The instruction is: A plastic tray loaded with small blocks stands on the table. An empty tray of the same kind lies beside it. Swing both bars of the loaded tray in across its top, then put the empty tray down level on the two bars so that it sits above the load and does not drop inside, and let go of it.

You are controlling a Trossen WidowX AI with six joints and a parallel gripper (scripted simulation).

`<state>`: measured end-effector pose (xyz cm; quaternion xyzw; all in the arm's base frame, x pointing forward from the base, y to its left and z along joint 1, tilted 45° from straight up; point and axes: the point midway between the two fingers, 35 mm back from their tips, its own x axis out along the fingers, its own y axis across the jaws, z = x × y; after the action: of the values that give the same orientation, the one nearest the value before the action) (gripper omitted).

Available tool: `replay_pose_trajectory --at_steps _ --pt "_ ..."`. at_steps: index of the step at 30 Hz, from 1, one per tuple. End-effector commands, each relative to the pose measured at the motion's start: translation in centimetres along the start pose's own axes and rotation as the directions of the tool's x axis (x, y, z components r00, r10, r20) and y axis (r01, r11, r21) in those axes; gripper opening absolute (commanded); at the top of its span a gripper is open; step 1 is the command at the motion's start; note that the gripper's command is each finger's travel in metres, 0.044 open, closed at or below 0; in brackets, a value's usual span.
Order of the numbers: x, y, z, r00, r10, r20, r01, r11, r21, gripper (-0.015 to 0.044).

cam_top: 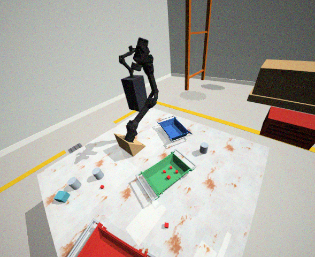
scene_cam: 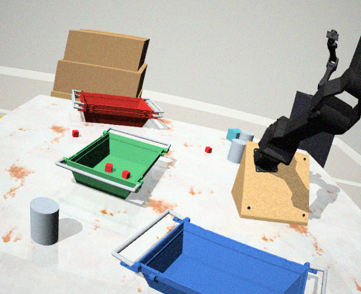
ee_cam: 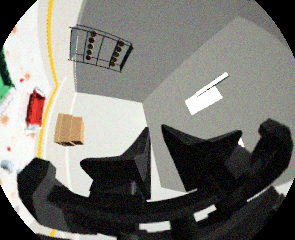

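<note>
The green tray stands on the table with several small red blocks inside. One wire bar and the other bar are swung out over its ends. An empty blue tray lies near my base, bars out. An empty red tray lies on the green tray's other side, also bars out. My gripper is raised high, far from all trays. Its fingers are nearly together, with only a narrow gap and nothing between them. The fingertips are out of the exterior view.
Grey cylinders stand about, one off to the side of the blue and green trays. A teal block and loose red blocks lie on the table. A dark pedestal with another arm stands behind my wedge-shaped base.
</note>
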<state>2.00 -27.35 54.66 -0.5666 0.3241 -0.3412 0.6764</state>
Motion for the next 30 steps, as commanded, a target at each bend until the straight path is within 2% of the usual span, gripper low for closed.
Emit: replay_pose_trajectory --at_steps 1,4,8,15,23,30 --pt "3.7 2.6 0.1 0.991 0.082 0.102 -0.081 0.997 -0.018 0.0082" --pt "6.4 4.6 1.2 0.972 0.143 0.189 -0.135 0.989 -0.053 0.0082" --pt "8.6 6.2 1.8 0.962 0.173 0.214 -0.162 0.985 -0.067 0.0082" --pt "14.4 12.7 7.8 0.832 0.344 0.435 -0.27 0.936 -0.224 0.0082" --pt "17.3 20.6 17.4 0.592 0.516 0.619 -0.302 0.854 -0.424 0.0082" --pt "16.2 28.3 26.7 0.302 0.645 0.702 -0.204 0.763 -0.613 0.0082"
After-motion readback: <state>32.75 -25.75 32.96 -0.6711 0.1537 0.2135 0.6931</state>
